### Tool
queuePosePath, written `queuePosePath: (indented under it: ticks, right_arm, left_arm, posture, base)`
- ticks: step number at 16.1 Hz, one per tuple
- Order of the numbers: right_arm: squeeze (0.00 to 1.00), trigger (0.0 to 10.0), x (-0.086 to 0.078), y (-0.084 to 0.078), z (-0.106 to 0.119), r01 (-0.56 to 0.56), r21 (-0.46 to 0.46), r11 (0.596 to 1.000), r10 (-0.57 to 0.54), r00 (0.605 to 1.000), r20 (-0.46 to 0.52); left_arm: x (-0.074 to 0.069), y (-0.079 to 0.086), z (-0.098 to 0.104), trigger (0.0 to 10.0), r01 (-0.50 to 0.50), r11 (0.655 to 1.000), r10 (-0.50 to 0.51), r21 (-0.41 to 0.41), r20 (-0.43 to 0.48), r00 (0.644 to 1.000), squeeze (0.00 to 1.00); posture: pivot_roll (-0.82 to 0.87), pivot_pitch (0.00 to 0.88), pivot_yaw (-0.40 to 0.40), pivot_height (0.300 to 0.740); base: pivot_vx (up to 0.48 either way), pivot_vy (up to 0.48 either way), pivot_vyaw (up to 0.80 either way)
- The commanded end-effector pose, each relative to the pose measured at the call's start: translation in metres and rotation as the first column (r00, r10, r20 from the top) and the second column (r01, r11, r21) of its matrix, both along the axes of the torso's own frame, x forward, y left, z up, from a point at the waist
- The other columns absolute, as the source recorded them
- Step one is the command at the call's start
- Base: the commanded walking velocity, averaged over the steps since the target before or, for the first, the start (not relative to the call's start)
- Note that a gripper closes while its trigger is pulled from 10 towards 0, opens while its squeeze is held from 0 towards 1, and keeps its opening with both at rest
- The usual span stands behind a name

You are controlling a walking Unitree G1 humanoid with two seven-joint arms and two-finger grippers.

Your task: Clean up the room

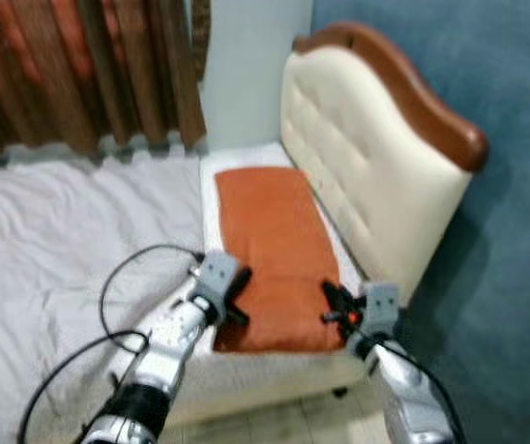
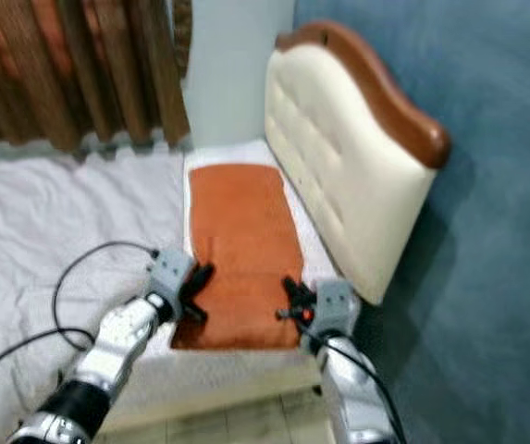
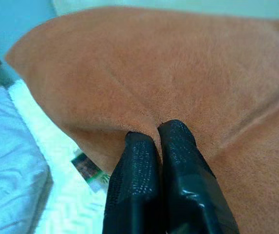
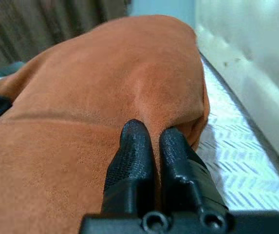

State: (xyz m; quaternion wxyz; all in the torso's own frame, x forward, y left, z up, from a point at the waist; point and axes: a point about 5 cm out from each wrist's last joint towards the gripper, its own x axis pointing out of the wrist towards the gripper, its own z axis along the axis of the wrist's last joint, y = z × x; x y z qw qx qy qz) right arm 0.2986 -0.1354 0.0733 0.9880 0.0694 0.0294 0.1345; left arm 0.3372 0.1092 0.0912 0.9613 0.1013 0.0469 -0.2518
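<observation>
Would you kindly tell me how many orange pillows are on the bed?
1. The orange pillow lies beside the headboard, pinched by the left gripper and right gripper at its near end.

The bed carries a rumpled white sheet. Along its head end, just beside the padded cream headboard, lies a white patterned strip, and an orange pillow lies on that strip.
</observation>
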Motion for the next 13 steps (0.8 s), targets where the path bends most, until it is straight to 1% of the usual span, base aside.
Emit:
queuePosePath:
  ticks: [1, 7, 13]
  right_arm:
    - [0.0, 0.0, 0.0021, -0.0188, 0.0089, 0.064, -0.006, 0.998, -0.064, 0.997, 0.05]
    - [0.0, 0.0, 0.0034, -0.0167, 0.0078, 0.059, -0.002, 0.998, -0.059, 0.997, 0.047]
    - [0.0, 0.0, 0.004, -0.0127, 0.0058, 0.058, 0.005, 0.998, -0.059, 0.997, 0.043]
  left_arm:
    - [0.0046, -0.0038, 0.013, 10.0, 0.01, 1.0, -0.009, -0.005, 0.056, 0.998, 0.0]
    - [0.0049, -0.0027, 0.0136, 10.0, 0.019, 1.0, -0.019, -0.006, 0.059, 0.998, 0.0]
    - [0.0046, 0.0007, 0.0149, 10.0, 0.033, 0.999, -0.033, 0.01, 0.062, 0.998, 0.0]
  posture:
    - [-0.06, 0.0, -0.02, 0.74]
    - [-0.05, 0.0, -0.022, 0.74]
    - [-0.04, 0.0, -0.01, 0.74]
  base:
    - [0.424, 0.0, 0.0]
    - [0.425, 0.0, 0.0]
    - [0.426, 0.0, 0.0]
